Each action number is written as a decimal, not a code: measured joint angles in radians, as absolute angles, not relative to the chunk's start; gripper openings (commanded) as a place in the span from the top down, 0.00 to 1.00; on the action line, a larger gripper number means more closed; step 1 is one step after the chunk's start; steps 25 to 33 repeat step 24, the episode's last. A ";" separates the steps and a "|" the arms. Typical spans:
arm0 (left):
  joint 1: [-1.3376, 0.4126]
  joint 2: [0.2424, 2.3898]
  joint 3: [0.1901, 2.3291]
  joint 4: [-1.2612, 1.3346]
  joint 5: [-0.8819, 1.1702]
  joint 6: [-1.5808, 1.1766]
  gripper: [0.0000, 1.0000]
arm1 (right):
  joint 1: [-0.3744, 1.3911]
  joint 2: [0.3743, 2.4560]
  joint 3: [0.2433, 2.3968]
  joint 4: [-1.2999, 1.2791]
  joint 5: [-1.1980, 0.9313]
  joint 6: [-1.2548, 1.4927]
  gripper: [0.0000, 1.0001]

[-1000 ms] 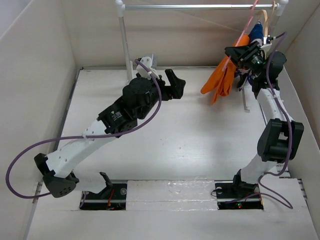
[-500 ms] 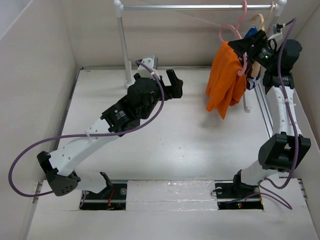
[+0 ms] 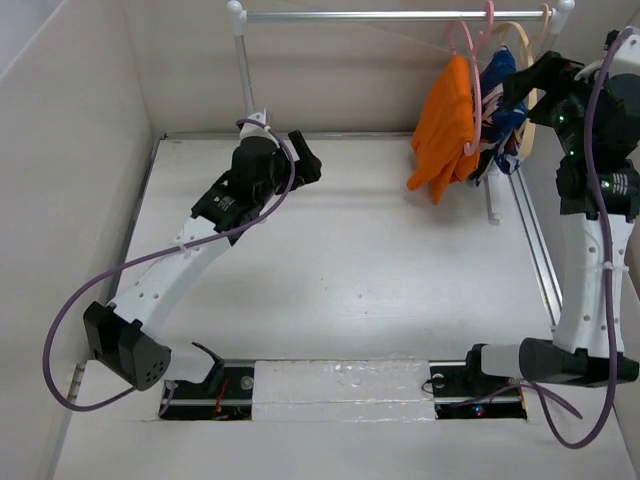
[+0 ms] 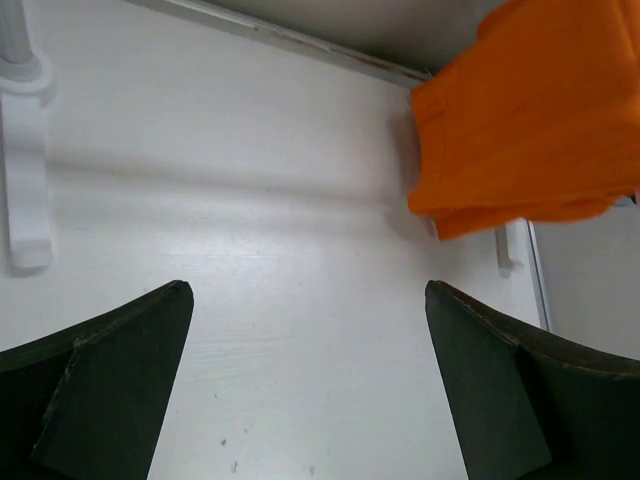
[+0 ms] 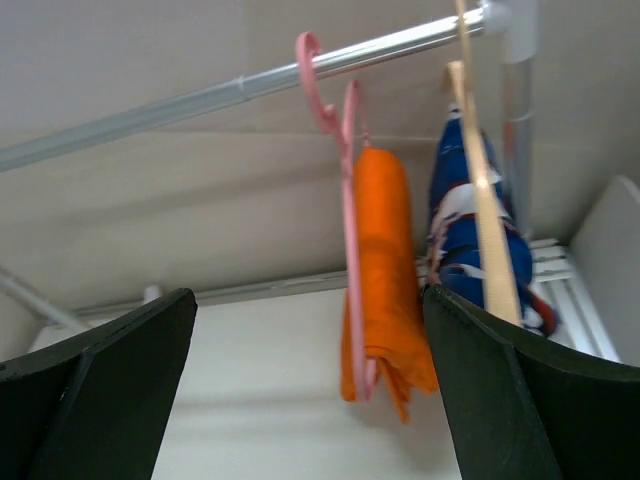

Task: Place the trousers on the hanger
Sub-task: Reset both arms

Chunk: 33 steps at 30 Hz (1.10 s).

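The orange trousers hang folded over the pink hanger, whose hook sits on the metal rail at the back right. My right gripper is open and empty, just right of the hanging garments and apart from them. In the right wrist view the pink hanger and the trousers hang ahead between my open fingers. My left gripper is open and empty above the table at back centre-left. The left wrist view shows the trousers' lower end at the upper right.
A tan hanger with a blue-and-white patterned garment hangs on the rail just right of the pink one. The rack's white left post and its foot stand at the back. Beige walls enclose the white table.
The right arm lifted the hanger with the trousers up onto the rail, let go and drew back to the right. The left arm swung back and to the left.
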<state>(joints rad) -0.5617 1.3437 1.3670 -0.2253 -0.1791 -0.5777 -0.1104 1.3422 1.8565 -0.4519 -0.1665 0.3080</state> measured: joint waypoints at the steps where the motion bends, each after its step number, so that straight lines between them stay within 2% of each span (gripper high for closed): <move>1: -0.564 1.344 1.367 -0.237 -0.169 -0.581 0.01 | -0.115 1.321 1.857 -0.465 -0.136 0.284 0.00; 5: -0.581 1.328 1.367 -0.264 -0.157 -0.590 0.01 | -0.122 1.254 1.787 -0.466 -0.096 0.212 0.00; 11: -0.581 1.259 1.346 -0.316 -0.181 -0.608 0.01 | -0.015 1.019 1.449 -0.468 -0.126 0.153 0.00; 16: -0.581 1.115 1.205 -0.342 -0.195 -0.625 0.01 | 0.145 0.745 1.215 -0.542 -0.128 0.134 0.00; 20: -0.581 1.016 1.065 -0.318 -0.172 -0.646 0.01 | 0.177 0.585 1.100 -0.582 -0.109 0.131 0.00; 33: -0.581 1.025 1.031 -0.323 -0.142 -0.657 0.01 | 0.178 0.599 1.089 -0.607 -0.108 0.131 0.00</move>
